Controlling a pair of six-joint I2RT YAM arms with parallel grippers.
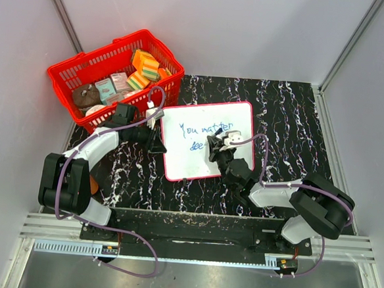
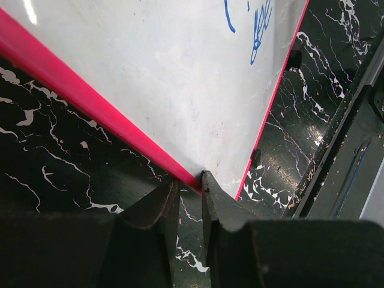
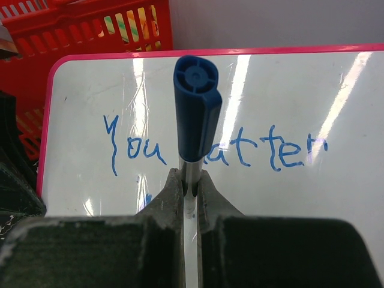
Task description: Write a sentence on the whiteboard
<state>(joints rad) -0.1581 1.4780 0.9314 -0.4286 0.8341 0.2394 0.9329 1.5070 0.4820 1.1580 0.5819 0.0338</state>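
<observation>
The whiteboard point(image 1: 190, 164) is tilted up over the black marbled table, with a red frame. The sentence point(image 1: 203, 128) in blue reads "You matter" on one line, with "dee" begun below it. My left gripper point(image 1: 156, 140) is at the board's left edge. In the left wrist view its jaws point(image 2: 191, 187) are shut on the red frame near a corner of the whiteboard point(image 2: 168, 78). My right gripper point(image 1: 218, 149) is over the middle of the board, shut point(image 3: 189, 180) on a marker point(image 3: 197, 108) with a blue end and a silver barrel. The marker stands over the sentence point(image 3: 282, 153); its tip is hidden.
A red basket point(image 1: 118, 73) holding sponges and small packs stands at the back left, close to the left arm and the board's far left corner. A metal rail point(image 1: 192, 239) runs along the near edge. White walls close in the sides and back.
</observation>
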